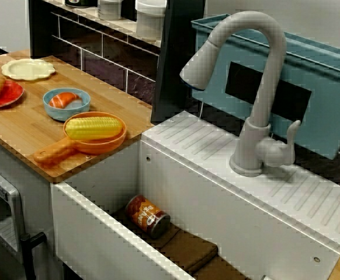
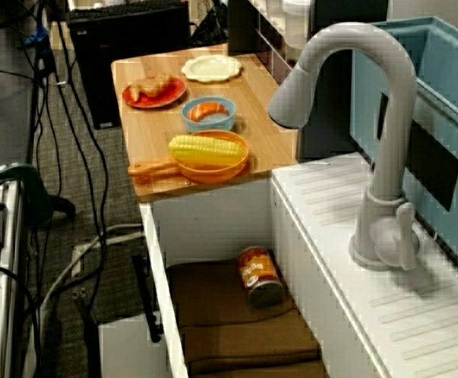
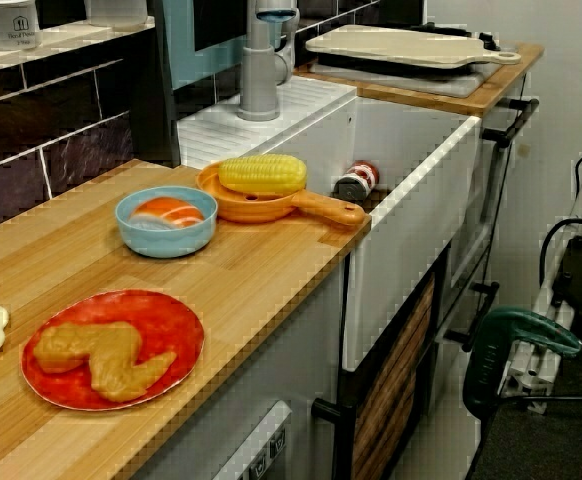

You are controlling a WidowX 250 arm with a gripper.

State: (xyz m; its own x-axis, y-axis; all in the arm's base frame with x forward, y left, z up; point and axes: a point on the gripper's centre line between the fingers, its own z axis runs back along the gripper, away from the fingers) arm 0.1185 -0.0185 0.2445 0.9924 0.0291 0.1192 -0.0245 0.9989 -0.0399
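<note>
Corn cob (image 1: 94, 127) in orange pan (image 1: 95, 147) on wooden counter (image 1: 24, 125); tin can (image 1: 148, 217) lying in white sink (image 1: 193, 186). Fingers out of view, state indeterminable.

Grey faucet (image 1: 266, 87) behind sink (image 1: 217, 204); cream plate (image 1: 27, 69) on wooden counter (image 1: 24, 125).

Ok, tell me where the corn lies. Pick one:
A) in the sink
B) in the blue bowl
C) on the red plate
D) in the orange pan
D: the corn lies in the orange pan on the wooden counter, next to the blue bowl.
</note>
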